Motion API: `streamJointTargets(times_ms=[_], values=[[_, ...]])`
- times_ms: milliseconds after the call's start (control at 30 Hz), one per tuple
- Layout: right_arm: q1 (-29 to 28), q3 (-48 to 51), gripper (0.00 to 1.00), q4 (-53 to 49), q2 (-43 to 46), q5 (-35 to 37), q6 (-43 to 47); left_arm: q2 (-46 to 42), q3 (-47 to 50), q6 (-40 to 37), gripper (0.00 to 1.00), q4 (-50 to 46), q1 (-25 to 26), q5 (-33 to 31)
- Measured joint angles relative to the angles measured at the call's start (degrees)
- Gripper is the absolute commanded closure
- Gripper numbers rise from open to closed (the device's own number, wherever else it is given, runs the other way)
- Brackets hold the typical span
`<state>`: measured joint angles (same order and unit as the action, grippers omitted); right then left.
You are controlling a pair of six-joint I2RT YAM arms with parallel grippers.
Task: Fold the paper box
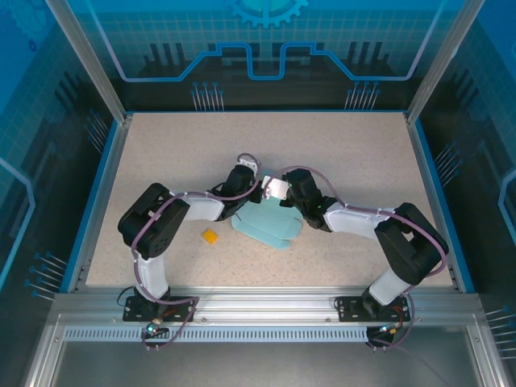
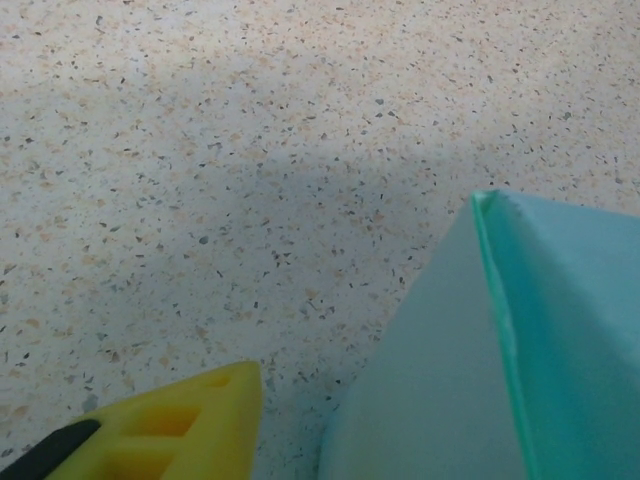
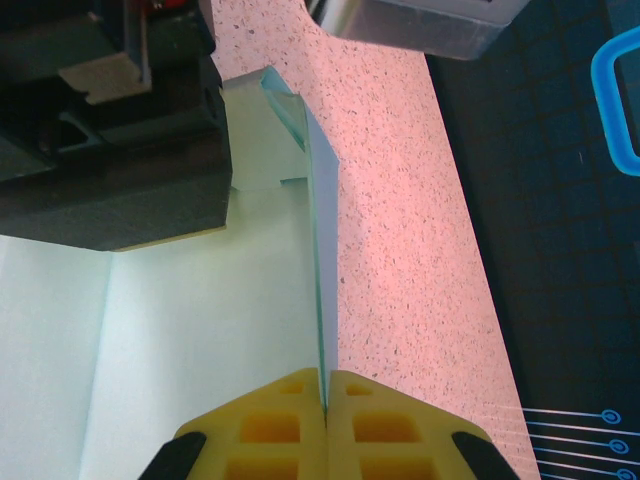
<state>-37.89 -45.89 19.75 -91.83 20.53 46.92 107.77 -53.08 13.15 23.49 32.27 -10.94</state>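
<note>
The paper box [image 1: 270,226] is pale blue card lying partly folded at the table's middle, with both arms meeting over its far edge. My right gripper [image 3: 326,395] is shut on the thin edge of an upright flap [image 3: 318,200] of the box. The flat panel [image 3: 200,330] spreads to its left. My left gripper [image 1: 247,190] is at the box's far left corner. In the left wrist view one yellow finger [image 2: 170,425] stands apart from a raised blue panel [image 2: 500,370], with bare table between them. The card hides the other finger. The jaws stand open.
A tiny orange square piece [image 1: 210,236] lies on the speckled table left of the box. The left arm's black wrist body [image 3: 110,130] hangs close above the box's far corner. Blue walls [image 1: 97,193] rim the table, and a metal rail [image 1: 266,302] runs along the near edge.
</note>
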Motion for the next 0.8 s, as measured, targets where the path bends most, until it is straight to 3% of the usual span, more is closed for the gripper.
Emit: streamJointTargets(times_ms=[533, 800], values=[[-0.1, -0.7, 1.00, -1.4, 0.0, -0.2, 0.0, -2.1, 3.0, 0.0, 0.40, 0.4, -1.3, 2.7], [-0.1, -0.7, 1.00, -1.4, 0.0, -0.1, 0.0, -2.4, 3.7, -0.2, 0.38, 0.1, -1.7, 5.0]])
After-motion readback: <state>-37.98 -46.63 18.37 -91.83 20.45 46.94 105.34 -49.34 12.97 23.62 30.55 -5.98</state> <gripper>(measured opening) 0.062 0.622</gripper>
